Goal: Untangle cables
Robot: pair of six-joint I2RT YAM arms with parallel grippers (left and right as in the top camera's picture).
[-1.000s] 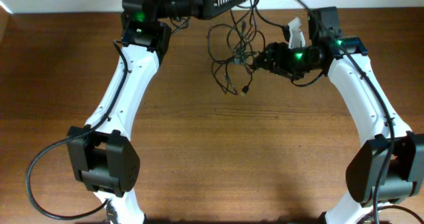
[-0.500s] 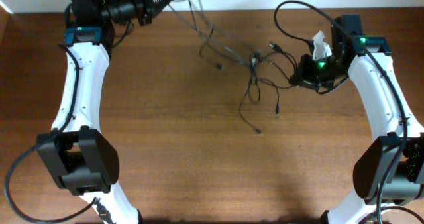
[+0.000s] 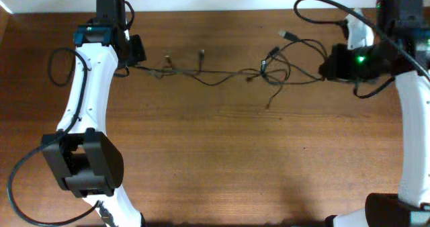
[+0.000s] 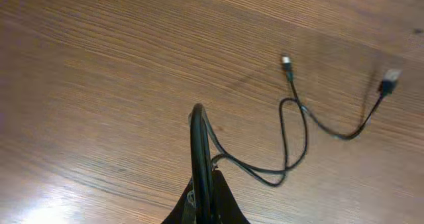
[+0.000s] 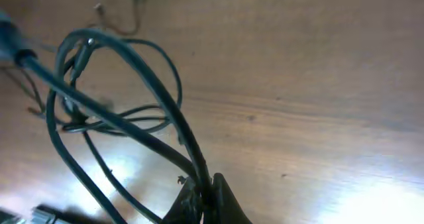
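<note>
The cables (image 3: pixel 232 73) are now stretched in a line along the far edge of the counter (image 3: pixel 215 160), pinched by the left claw (image 3: pixel 136 59) and right claw (image 3: pixel 328 66); a tangle (image 3: pixel 269 70) remains rightward.

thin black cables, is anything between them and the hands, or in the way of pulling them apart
Nothing visible. The left hand and right hand each pinch the thin black cables, which stretch between them with only the brown wooden table beneath.

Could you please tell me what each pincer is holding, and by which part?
Both hold the cables: the left pincer pinches a strand at the bundle's left end, the right pincer strands at its right end.
</note>
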